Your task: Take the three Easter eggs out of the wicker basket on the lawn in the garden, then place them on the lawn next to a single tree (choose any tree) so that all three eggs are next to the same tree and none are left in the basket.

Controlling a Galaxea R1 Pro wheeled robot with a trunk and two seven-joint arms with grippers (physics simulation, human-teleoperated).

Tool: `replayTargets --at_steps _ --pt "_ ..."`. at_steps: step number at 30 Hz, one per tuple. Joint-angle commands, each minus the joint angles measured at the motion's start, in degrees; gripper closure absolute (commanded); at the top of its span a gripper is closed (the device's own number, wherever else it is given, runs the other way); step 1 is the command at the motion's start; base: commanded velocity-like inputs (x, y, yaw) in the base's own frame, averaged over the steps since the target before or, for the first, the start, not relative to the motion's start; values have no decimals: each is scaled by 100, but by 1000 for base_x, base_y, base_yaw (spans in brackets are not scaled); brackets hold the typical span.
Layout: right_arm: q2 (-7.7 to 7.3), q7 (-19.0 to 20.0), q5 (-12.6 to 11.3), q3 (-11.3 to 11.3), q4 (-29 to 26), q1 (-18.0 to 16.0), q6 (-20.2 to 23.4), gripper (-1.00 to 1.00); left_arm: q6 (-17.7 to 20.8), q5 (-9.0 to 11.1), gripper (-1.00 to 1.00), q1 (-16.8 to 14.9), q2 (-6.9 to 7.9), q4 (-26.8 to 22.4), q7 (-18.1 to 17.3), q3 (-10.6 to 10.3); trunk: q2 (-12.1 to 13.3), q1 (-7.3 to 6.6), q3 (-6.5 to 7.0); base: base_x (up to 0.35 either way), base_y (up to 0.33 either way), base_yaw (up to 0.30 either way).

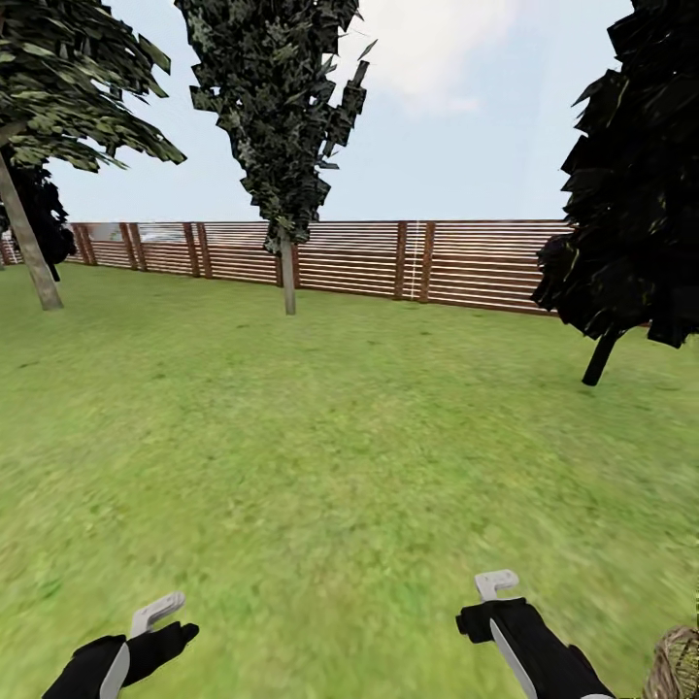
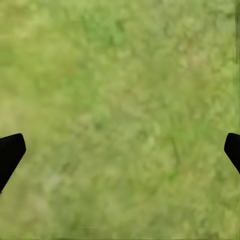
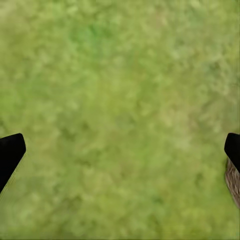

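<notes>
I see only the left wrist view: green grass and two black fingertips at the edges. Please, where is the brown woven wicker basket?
Observer: The brown woven wicker basket is at the head view's bottom right corner, beside the right arm, cut off by the frame.
Operator: Does the right wrist camera see it too?
Observer: Yes, a brown woven piece shows beside one black fingertip of the open right gripper.
Operator: Which tree is a candidate?
Observer: A tree with a pale grey-brown trunk stands straight ahead before the brown slatted wooden fence; another pale leaning trunk stands far left.
Operator: And on the right?
Observer: A near-black tree with a thin black trunk.
</notes>
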Motion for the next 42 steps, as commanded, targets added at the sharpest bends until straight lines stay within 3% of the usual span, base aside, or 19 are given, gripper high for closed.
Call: replayTargets --at_steps 1,42 --pt "-8 -10 11 31 -7 -5 38 -100 26 -60 -100 -4 -4 -10 -52 47 -3 3 -6 268 233 -290" --pt "-21 -10 -6 22 -8 -5 59 -100 17 -60 -100 -4 -12 -1 -38 56 -3 3 -6 268 236 -293"
